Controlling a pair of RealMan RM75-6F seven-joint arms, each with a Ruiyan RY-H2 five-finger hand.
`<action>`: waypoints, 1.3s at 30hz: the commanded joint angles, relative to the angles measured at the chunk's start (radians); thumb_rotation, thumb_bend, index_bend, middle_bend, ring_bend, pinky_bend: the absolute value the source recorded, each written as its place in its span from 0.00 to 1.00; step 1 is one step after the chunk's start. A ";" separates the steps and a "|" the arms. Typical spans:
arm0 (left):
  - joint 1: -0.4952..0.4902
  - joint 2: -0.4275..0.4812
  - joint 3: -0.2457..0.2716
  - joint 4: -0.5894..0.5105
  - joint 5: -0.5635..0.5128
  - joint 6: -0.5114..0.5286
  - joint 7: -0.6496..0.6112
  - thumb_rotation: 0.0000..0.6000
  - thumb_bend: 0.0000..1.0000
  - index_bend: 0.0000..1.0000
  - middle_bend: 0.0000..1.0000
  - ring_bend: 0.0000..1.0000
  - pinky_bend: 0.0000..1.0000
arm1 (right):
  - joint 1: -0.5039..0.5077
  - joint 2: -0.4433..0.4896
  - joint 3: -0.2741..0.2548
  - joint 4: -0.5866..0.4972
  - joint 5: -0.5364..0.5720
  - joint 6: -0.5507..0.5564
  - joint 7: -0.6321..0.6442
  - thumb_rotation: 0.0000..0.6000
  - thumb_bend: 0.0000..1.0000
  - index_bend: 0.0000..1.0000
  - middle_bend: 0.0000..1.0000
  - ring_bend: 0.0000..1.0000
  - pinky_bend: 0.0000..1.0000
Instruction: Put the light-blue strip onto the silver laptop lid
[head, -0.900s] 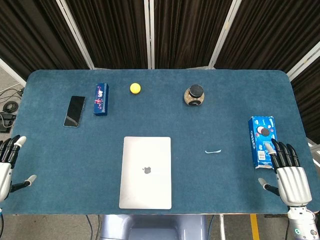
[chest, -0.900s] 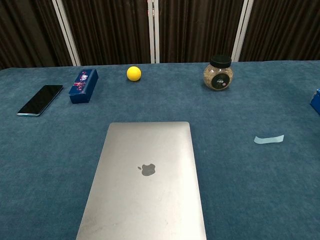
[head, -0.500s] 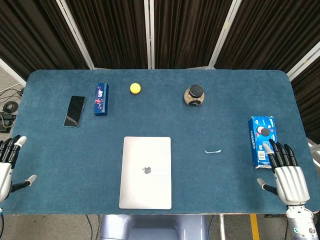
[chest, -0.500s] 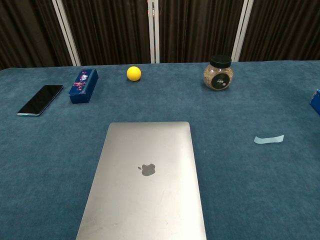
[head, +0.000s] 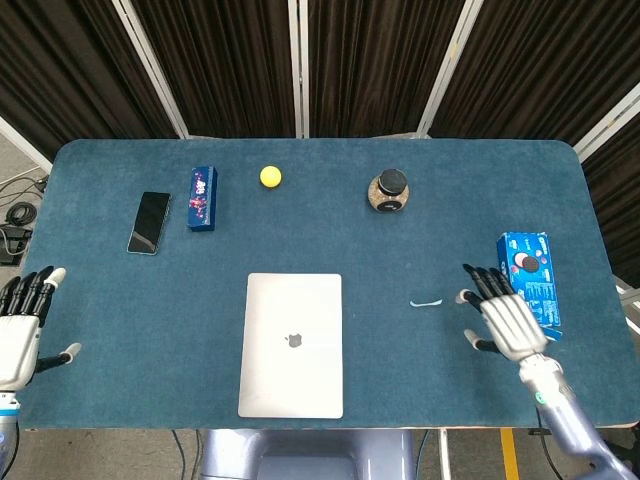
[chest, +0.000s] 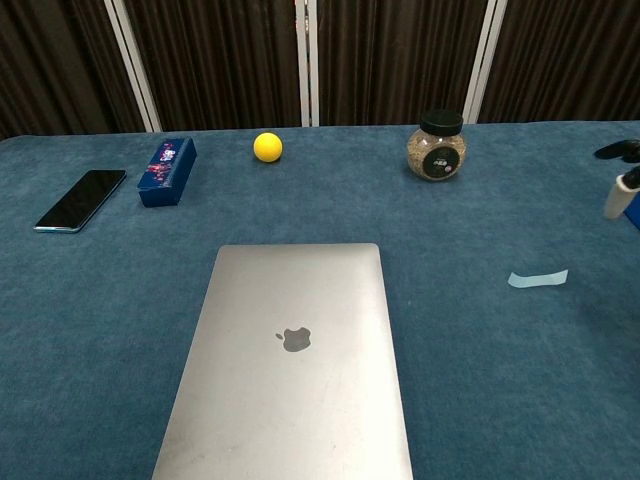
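The light-blue strip (head: 427, 302) (chest: 538, 278) lies flat on the blue cloth, to the right of the closed silver laptop (head: 291, 344) (chest: 289, 366). My right hand (head: 506, 315) hovers just right of the strip, fingers spread, holding nothing; only its fingertips (chest: 622, 190) show at the right edge of the chest view. My left hand (head: 22, 322) is at the table's left front edge, fingers apart and empty.
A blue cookie box (head: 533, 282) lies right behind my right hand. At the back stand a jar with a black lid (head: 388, 190), a yellow ball (head: 270, 177), a dark blue box (head: 202, 198) and a black phone (head: 149, 222).
My right hand has moved left and forward from the table's right front corner to beside the strip, now covering part of the cookie box. The left hand shifted slightly inward.
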 joint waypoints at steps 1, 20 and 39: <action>-0.004 -0.008 -0.004 0.005 -0.011 -0.006 0.011 1.00 0.00 0.00 0.00 0.00 0.00 | 0.080 -0.065 0.029 0.077 0.049 -0.092 -0.013 1.00 0.28 0.40 0.00 0.00 0.00; -0.019 -0.018 -0.018 0.022 -0.062 -0.034 0.018 1.00 0.00 0.00 0.00 0.00 0.00 | 0.162 -0.234 -0.002 0.270 0.129 -0.202 -0.077 1.00 0.28 0.44 0.00 0.00 0.00; -0.020 -0.011 -0.016 0.016 -0.062 -0.030 0.010 1.00 0.00 0.00 0.00 0.00 0.00 | 0.188 -0.334 -0.035 0.465 0.079 -0.155 -0.078 1.00 0.33 0.50 0.00 0.00 0.00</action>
